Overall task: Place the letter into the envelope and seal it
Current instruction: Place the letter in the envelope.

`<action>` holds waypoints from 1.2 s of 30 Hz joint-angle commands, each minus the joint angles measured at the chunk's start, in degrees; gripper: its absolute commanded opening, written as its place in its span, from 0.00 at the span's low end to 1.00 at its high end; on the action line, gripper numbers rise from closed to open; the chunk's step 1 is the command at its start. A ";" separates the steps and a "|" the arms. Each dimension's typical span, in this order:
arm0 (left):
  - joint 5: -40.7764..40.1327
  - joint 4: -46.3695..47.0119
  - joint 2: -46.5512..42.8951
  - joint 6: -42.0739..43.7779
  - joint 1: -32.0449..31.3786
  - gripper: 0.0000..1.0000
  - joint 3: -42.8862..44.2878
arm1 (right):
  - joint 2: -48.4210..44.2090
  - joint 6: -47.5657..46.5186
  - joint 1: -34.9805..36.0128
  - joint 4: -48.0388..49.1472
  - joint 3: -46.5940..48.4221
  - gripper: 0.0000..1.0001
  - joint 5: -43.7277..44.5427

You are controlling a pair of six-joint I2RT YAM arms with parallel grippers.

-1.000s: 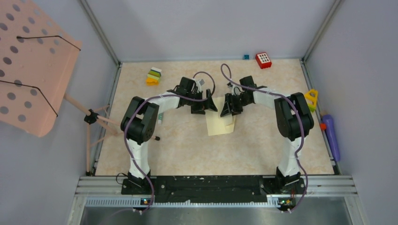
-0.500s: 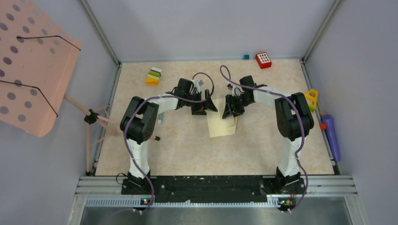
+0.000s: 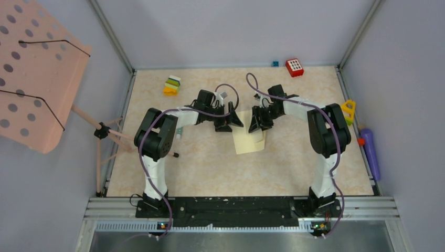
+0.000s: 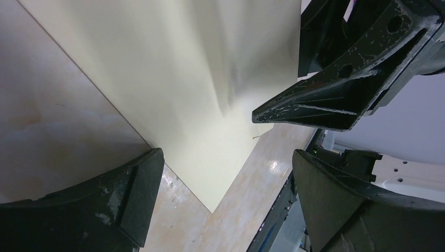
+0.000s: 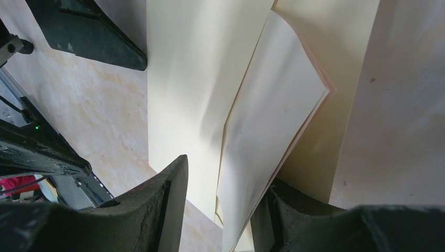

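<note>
My left gripper (image 4: 225,163) spread wide over envelope (image 3: 247,143); right gripper (image 5: 226,173) half-spread astride letter (image 5: 273,105), can't tell if pinching.

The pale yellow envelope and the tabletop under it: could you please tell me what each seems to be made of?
The pale yellow rectangular envelope looks like thin matt paper: crisp straight edges, soft shadows, no glare. The beige marbled tabletop seems a glossy laminate or stone-look board, given its veined pattern and bright reflections; which, I cannot tell.
</note>
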 commanded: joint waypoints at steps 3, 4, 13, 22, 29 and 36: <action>4.07 5.65 -2.31 -2.35 0.54 0.97 -2.64 | 0.59 0.39 0.58 1.64 0.75 0.44 0.40; 4.48 6.34 -2.37 -2.74 0.55 0.97 -2.91 | 0.62 0.43 0.55 1.73 0.78 0.44 0.39; 9.44 14.36 -3.08 -7.29 1.25 0.95 -4.54 | 0.64 0.55 0.00 2.06 0.55 0.44 -0.04; -0.60 2.26 -0.49 0.85 -0.07 0.95 -1.62 | 0.43 0.99 0.02 2.03 0.76 0.44 -0.92; -10.13 -7.39 1.60 5.51 -1.25 0.92 1.36 | -0.28 -0.23 -0.13 -0.19 2.13 0.44 -0.81; -11.91 -9.47 2.07 6.77 -2.18 0.89 2.54 | -3.11 -3.71 -0.23 -5.72 6.20 0.45 4.38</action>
